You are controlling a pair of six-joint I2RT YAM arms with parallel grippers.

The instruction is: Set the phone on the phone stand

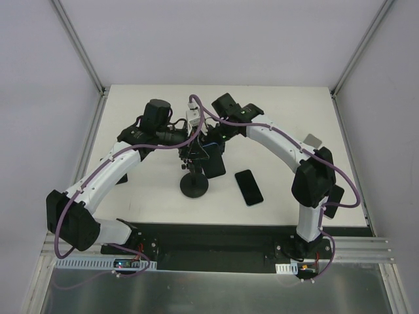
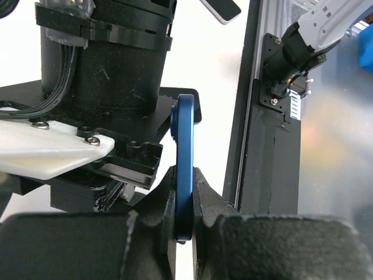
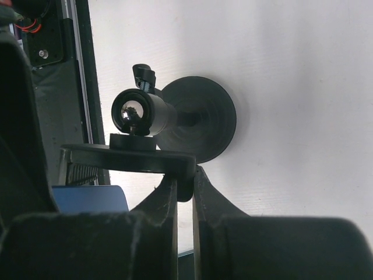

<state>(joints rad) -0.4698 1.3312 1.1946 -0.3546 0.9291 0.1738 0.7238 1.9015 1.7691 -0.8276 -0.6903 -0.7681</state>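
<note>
The black phone stand (image 1: 194, 186) stands mid-table on a round base. In the right wrist view I see its base (image 3: 201, 119), its ball joint and its flat holder plate (image 3: 128, 158). My right gripper (image 3: 185, 184) is shut on the plate's edge; it also shows in the top view (image 1: 208, 142). My left gripper (image 2: 185, 201) is shut on a blue phone (image 2: 185, 157), held on edge right beside the stand's plate. It also shows in the top view (image 1: 190, 152). The blue phone's corner shows in the right wrist view (image 3: 87, 198).
A second, black phone (image 1: 249, 186) lies flat on the table right of the stand; it shows in the top view. A small grey block (image 1: 313, 140) lies at the right. The black base rail (image 1: 216, 239) runs along the near edge.
</note>
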